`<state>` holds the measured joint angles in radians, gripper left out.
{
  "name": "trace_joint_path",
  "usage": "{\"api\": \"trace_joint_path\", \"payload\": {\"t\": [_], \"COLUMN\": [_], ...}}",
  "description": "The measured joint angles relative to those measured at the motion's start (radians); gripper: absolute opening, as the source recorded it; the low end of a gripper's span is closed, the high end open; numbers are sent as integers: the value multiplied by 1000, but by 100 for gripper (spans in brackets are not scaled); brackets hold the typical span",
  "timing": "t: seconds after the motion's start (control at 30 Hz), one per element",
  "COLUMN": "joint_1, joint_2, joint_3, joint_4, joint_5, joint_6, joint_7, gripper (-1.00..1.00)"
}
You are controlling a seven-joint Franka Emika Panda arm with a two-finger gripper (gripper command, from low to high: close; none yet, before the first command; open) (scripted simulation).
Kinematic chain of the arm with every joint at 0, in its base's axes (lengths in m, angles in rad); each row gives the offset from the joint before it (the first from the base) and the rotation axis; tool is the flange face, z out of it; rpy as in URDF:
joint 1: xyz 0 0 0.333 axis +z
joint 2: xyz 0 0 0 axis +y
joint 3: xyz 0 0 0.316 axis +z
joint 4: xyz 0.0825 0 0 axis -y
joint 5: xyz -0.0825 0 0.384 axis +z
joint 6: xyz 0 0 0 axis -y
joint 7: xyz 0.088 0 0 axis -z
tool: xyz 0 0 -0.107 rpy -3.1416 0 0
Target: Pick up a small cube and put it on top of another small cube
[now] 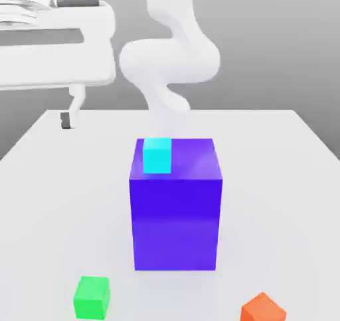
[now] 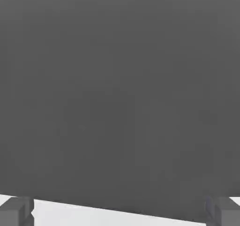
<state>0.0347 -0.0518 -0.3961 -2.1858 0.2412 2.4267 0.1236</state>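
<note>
A small cyan cube (image 1: 157, 155) sits on the top face of a big glossy blue block (image 1: 175, 216), near its corner on the exterior view's left. The block stands in the middle of the smooth white counter (image 1: 292, 173). A green cube (image 1: 91, 297) and an orange cube (image 1: 263, 308) lie on the counter in front, well apart. The claw (image 2: 120, 210) is spread wide and holds nothing; its grey fingertips (image 2: 16, 211) are square.

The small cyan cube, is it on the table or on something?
On something: the small cyan cube rests on the large blue block's top, near its edge, off the white table.
</note>
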Motion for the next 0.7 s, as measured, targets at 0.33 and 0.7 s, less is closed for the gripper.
{"api": "trace_joint_path", "payload": {"t": [0.33,0.7], "joint_1": [-151,-310], "joint_2": [361,691], "joint_3": [-15,57], "joint_4": [55,120], "joint_5": [119,183], "joint_6": [62,213], "joint_7": [-329,-524], "gripper": [0,-100]}}
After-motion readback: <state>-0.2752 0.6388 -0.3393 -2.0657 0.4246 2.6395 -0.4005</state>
